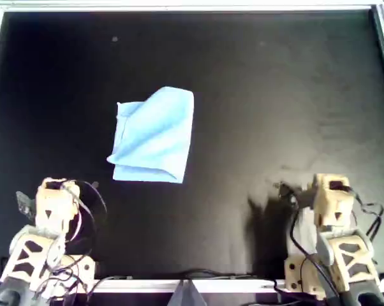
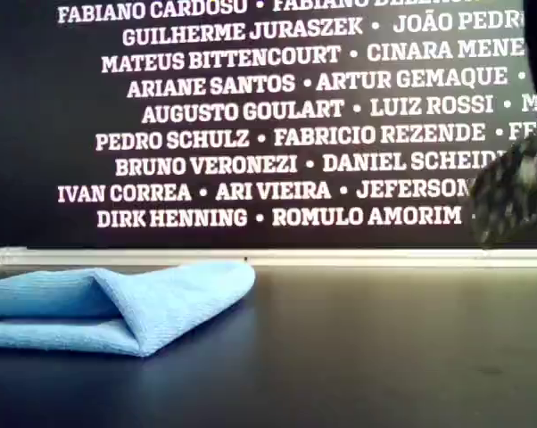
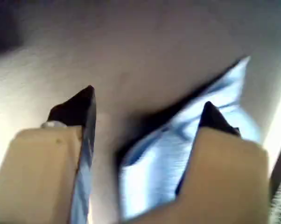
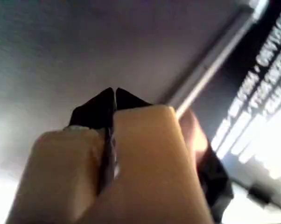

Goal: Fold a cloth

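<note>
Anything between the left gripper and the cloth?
Nothing visible. In the overhead view only bare black table lies between the left gripper and the cloth. The left wrist view shows its jaws open, with the cloth beyond them and nothing in the gap.

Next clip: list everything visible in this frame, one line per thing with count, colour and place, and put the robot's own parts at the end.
cloth: one, light blue, folded over on itself, lying on the table left of centre in the overhead view, apart from both grippers.
table: one, black surface with a pale metal rim, filling the overhead view.
banner: one, black with white printed names, behind the table's far edge in the exterior view.
cables: several, black, along the bottom edge of the overhead view.
left gripper: one, tan body with black fingertips, jaws open with nothing between them, at the overhead view's lower left, pointed toward the cloth.
right gripper: one, tan with black fingertips, jaws shut and empty, at the overhead view's lower right.
</note>
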Tool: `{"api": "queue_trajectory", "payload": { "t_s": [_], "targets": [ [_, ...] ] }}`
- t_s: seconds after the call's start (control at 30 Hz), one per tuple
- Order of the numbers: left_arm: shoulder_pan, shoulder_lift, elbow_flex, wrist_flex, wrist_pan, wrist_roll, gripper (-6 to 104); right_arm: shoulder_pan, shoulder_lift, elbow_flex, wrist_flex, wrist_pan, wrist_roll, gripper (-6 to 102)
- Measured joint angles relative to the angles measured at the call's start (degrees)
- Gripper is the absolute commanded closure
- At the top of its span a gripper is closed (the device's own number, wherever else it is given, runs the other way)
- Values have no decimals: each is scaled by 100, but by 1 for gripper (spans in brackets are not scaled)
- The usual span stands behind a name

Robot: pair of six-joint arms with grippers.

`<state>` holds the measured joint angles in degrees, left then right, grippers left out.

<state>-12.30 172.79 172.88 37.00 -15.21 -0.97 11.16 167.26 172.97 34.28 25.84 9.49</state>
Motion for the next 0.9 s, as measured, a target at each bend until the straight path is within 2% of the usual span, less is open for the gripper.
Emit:
{"api": "queue_trajectory", "payload": {
  "t_s": [0.2,0.27,0.43,0.53,0.67,0.77,0.9],
  "targets": [
    [466,264,0,0,0,0,19,-299,624,0,18,0,0,97],
    [536,272,0,9,0,0,19,-334,861,0,18,0,0,97],
    [563,272,0,44,0,0,19,-360,896,0,35,0,0,97],
    [598,272,0,334,0,0,19,-360,896,0,149,0,0,97],
    [668,299,0,993,0,0,19,-360,896,0,1020,0,0,97],
    [668,299,0,1020,0,0,19,-360,896,0,1617,0,35,97],
    [668,316,0,1020,0,0,19,-360,905,0,1652,0,26,97]
  ]
}}
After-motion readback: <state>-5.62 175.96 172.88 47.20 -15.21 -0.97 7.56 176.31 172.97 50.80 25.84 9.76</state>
